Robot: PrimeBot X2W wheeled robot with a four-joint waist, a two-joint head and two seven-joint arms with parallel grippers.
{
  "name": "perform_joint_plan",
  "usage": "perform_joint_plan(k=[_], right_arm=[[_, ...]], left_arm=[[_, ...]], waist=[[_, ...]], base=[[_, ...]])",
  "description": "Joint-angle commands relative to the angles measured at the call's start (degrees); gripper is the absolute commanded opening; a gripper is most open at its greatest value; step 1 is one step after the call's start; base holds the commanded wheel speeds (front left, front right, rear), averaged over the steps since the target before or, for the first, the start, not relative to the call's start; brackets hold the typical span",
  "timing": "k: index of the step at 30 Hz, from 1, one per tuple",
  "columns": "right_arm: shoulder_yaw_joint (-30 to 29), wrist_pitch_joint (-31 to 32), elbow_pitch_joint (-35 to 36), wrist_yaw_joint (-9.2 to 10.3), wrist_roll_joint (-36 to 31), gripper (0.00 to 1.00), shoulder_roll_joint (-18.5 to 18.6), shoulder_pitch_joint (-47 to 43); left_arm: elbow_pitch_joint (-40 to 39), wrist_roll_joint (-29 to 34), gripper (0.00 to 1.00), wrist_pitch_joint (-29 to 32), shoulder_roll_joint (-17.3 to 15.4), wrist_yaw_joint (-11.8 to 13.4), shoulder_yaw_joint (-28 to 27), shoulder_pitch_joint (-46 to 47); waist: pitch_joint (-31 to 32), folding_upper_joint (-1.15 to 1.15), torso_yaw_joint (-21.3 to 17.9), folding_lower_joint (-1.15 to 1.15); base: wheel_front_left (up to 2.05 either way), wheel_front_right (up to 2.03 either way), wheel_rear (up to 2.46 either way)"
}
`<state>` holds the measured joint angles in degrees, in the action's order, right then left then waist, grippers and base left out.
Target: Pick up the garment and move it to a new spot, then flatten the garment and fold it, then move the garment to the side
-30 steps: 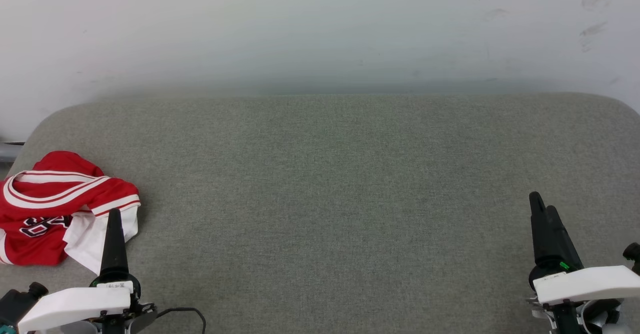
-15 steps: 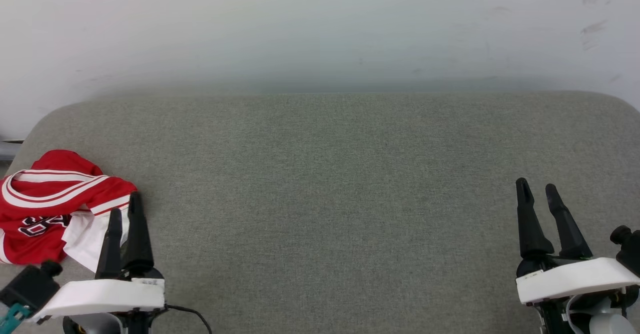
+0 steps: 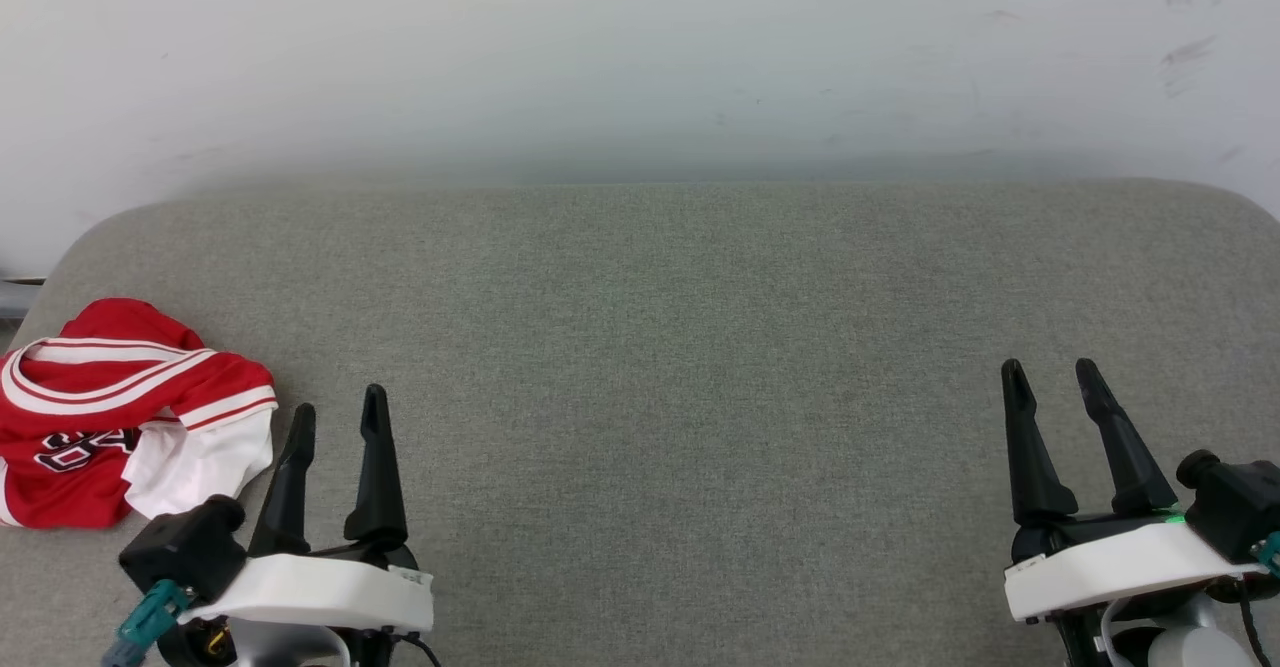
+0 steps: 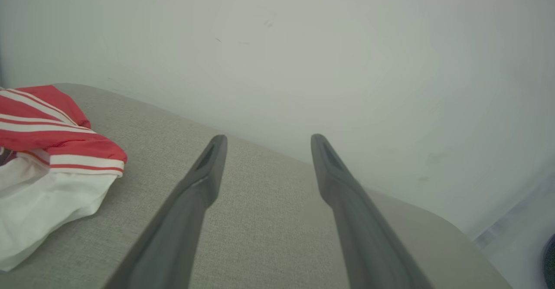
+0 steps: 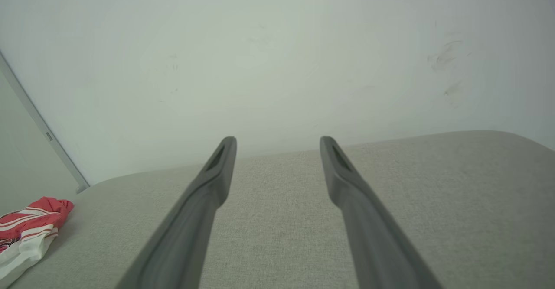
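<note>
The garment (image 3: 110, 417), a red jersey with white sleeves, striped trim and black lettering, lies crumpled at the far left of the grey padded surface (image 3: 660, 347). My left gripper (image 3: 338, 402) stands open just to its right, a short gap from the white sleeve, with nothing between its fingers. In the left wrist view the garment (image 4: 47, 159) lies left of the left gripper (image 4: 267, 138). At the lower right my right gripper (image 3: 1048, 369) is open and empty, far from the garment. The right wrist view shows the right gripper (image 5: 278, 140) over bare fabric, with the garment (image 5: 28, 226) at the far left.
A pale scuffed wall (image 3: 640, 57) rises directly behind the padded surface. The surface has rounded corners at the back left and back right. A grey strip (image 3: 15, 297) shows past its left edge.
My left gripper has moved right, off the garment's sleeve, and turned so both fingers show apart. My right gripper has shifted left and up a little and turned the same way. The garment lies unchanged.
</note>
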<state>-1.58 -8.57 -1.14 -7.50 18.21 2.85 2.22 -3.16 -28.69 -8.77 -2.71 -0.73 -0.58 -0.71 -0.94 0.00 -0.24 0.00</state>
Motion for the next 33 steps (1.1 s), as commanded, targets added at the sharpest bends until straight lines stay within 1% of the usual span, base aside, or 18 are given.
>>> perform_joint_plan(k=[1, 5, 15, 17, 19, 20, 24, 29, 33], right_arm=[[0.2, -0.7, 0.9, 0.01, -2.0, 1.0, 0.1, 0.1], [0.5, -1.2, 0.9, 0.02, -5.5, 1.0, 0.1, -0.1], [0.3, -2.6, 1.1, 0.02, -12.8, 1.0, 0.1, -0.7], [0.4, -2.8, 1.2, 0.02, -14.0, 1.0, 0.1, -0.8], [0.2, -3.1, 1.2, 0.02, -14.6, 1.0, 0.1, -0.9], [0.4, -3.5, 1.5, 0.02, -16.4, 1.0, 0.1, -1.0], [0.4, -3.9, 1.8, 0.02, -18.7, 1.0, 0.1, -1.2], [0.5, -4.5, 2.1, 0.02, -20.1, 1.0, 0.0, -1.3], [0.1, -4.9, 1.8, 0.02, -15.8, 1.0, 0.0, -1.7]], left_arm=[[-0.5, 2.8, 1.0, -0.5, -0.2, 0.4, 0.8, 0.3], [0.1, 6.9, 1.0, -1.1, -0.6, 1.2, 2.8, 0.2], [1.1, 12.3, 1.0, -2.4, -1.7, 2.8, 6.3, -0.6], [1.9, 12.4, 1.0, -2.7, -1.6, 2.6, 6.8, -1.0], [3.1, 12.5, 1.0, -2.9, -1.5, 1.8, 6.9, -1.0], [3.4, 14.8, 1.0, -3.3, -1.7, 1.6, 7.4, -0.5], [3.1, 16.8, 1.0, -3.7, -1.6, 1.8, 7.7, -0.6], [2.8, 18.8, 1.0, -4.3, -1.5, 1.4, 7.9, -1.2], [2.7, 18.6, 1.0, -4.8, -1.1, 0.8, 6.8, -1.7]], waist=[[0.0, 0.0, 0.0, 0.0], [0.0, 0.0, -0.1, 0.0], [0.2, 0.0, -0.1, 0.0], [0.2, 0.0, -0.1, 0.0], [0.2, 0.0, 0.0, 0.0], [0.1, 0.0, 0.0, 0.0], [0.0, 0.0, 0.0, 0.0], [-0.1, 0.0, -0.1, 0.0], [-0.1, 0.0, -0.2, 0.0]], base=[[0.0, 0.0, 0.0], [0.0, 0.0, 0.0], [0.0, 0.0, 0.0], [0.0, 0.0, 0.0], [0.0, 0.0, 0.0], [0.0, 0.0, 0.0], [0.0, 0.0, 0.0], [0.0, 0.0, 0.0], [0.0, 0.0, 0.0]])
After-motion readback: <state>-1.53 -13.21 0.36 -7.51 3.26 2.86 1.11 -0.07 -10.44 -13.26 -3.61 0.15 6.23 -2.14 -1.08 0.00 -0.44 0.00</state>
